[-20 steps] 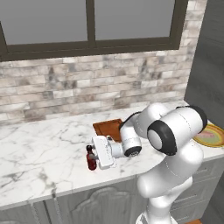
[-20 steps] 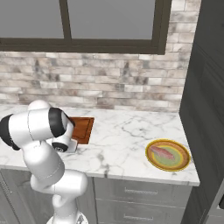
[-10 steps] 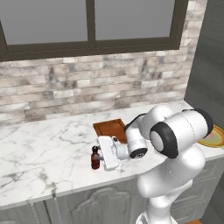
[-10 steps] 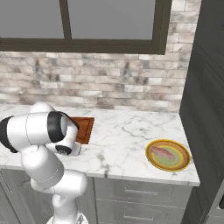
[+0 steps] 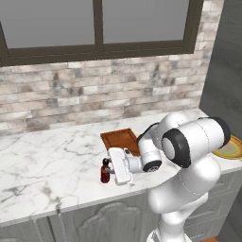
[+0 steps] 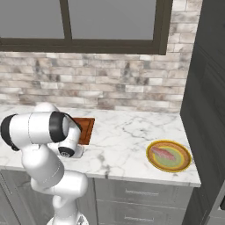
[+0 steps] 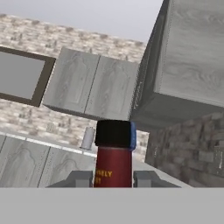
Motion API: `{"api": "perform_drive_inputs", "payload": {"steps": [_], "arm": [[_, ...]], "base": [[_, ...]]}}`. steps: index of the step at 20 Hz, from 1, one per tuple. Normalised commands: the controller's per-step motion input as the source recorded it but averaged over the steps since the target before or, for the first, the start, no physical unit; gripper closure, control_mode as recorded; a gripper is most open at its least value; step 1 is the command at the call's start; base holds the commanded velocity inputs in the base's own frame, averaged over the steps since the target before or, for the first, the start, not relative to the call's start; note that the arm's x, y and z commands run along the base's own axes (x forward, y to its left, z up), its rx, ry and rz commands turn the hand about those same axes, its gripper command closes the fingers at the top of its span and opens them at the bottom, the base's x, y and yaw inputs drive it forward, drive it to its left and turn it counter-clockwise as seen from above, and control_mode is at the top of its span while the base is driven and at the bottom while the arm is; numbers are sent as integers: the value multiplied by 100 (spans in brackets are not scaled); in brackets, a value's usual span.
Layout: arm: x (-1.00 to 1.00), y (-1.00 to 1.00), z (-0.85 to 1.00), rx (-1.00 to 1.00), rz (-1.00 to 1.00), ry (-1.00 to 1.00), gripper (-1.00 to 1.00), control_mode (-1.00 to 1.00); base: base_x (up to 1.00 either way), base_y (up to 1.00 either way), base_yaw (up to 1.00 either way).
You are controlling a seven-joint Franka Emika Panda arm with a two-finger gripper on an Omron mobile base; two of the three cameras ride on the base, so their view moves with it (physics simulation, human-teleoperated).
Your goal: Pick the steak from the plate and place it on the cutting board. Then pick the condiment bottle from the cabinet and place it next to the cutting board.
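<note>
Pinching the upright bottle (image 5: 105,171) in your gripper (image 5: 111,169), you have it standing on the bench (image 5: 47,165) just left of and nearer than the cutting board (image 5: 120,140).

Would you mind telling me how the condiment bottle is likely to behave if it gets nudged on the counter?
The condiment bottle looks tall and slim on a narrow base, so it probably tips easily. Its body looks round in the hand view, so it would likely roll. The gripper is shut on it, and the smooth sides might slip.
</note>
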Motion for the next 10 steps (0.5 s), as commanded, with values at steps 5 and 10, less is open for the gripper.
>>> {"api": "perform_drive_inputs", "payload": {"steps": [5, 10], "arm": [[0, 0, -14, 0, 0, 1, -100, -100], [0, -17, -10, 2, 0, 2, -100, -100]], "base": [[0, 0, 0], [0, 0, 0]]}}
